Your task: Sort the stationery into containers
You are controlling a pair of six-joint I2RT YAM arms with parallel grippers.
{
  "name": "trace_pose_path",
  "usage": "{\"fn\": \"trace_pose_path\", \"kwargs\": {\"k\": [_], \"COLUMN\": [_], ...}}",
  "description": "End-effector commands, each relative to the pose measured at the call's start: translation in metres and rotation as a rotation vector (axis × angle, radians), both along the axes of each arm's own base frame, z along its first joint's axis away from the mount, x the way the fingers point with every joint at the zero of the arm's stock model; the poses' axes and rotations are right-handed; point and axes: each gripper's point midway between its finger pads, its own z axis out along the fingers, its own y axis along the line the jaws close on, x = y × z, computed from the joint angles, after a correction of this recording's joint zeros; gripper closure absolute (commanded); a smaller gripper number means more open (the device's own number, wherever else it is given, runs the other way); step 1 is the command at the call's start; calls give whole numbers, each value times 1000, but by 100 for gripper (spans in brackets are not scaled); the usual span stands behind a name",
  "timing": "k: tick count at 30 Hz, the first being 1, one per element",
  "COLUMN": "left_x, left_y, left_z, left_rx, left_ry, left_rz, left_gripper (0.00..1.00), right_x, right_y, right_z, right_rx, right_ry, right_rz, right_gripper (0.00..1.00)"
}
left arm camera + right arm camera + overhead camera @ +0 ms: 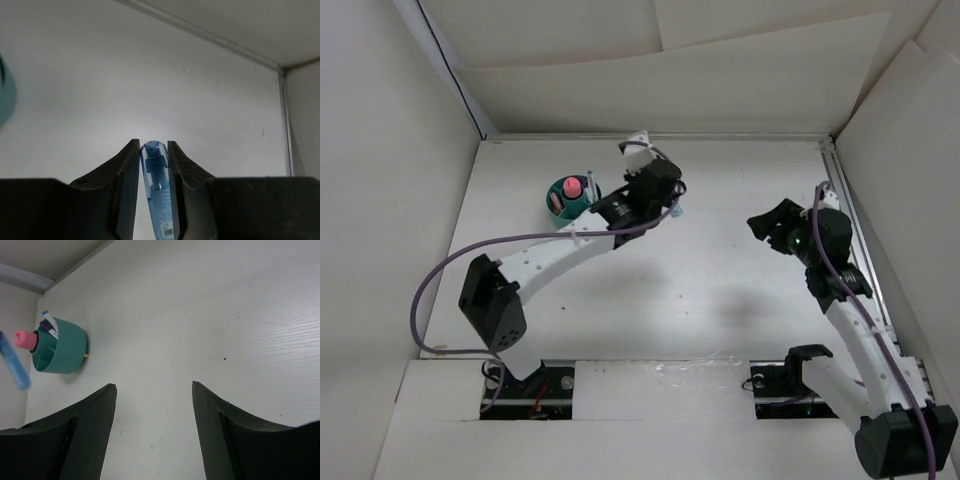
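Left gripper (pixel 153 146) tight around the blue piece (pixel 158 195); right gripper (pixel 153 386) spread wide, holding nothing.

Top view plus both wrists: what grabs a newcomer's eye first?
First, the translucent blue piece pinched between the left arm's fingers, held just right of the teal cup. Next, the pink piece sticking up out of that cup at the far left of the table, with pens standing beside it. The right arm's fingers hang open and empty on the right side.
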Motion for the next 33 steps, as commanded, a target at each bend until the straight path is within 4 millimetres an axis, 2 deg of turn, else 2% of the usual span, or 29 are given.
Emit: {"fn": "trace_pose_path", "kwargs": {"k": [1,3,4,6,7,9,10,13,14,17,22,23,24,25,29,33], "left_x": [21,29,35,40,43,51,55,62,69,73,79,82,82,86,92,91], "left_y": [60,91,119,145,168,189,211,235,247,262,300,299,307,316,336,343], "left_z": [54,62,75,73,77,74,70,62,52,56,50,44,44,33,11,-1], "left_rx": [-78,-90,-110,-109,-109,-94,-72,-39,-19,16,160,182,195,225,271,324], "left_ry": [-125,-157,-187,-193,-205,-207,-198,-181,-164,-170,-159,-145,-140,-116,-66,-38], "left_rz": [187,266,331,383,438,486,539,593,624,662,780,775,787,802,848,863], "left_gripper": [100,98,98,98,96,95,95,95,95,95,95,95,95,95,96,96], "right_x": [24,29,34,37,36,38,38,37,37,36,35,36,35,35,35,35], "right_y": [15,24,28,36,40,45,46,45,45,47,50,48,48,48,48,48], "right_z": [49,50,43,36,29,20,14,6,6,6,6,6,9,9,9,9], "right_rx": [51,48,43,34,33,23,17,8,8,6,-2,-5,-3,-3,-3,-3], "right_ry": [-138,-135,-114,-102,-89,-88,-86,-75,-75,-76,-78,-79,-88,-88,-88,-88], "right_rz": [60,79,79,85,97,91,83,73,73,72,84,75,75,75,75,75], "right_gripper": [32,32,32,32,32,32,32,32,32,32,32,32,32,32,32,32]}}
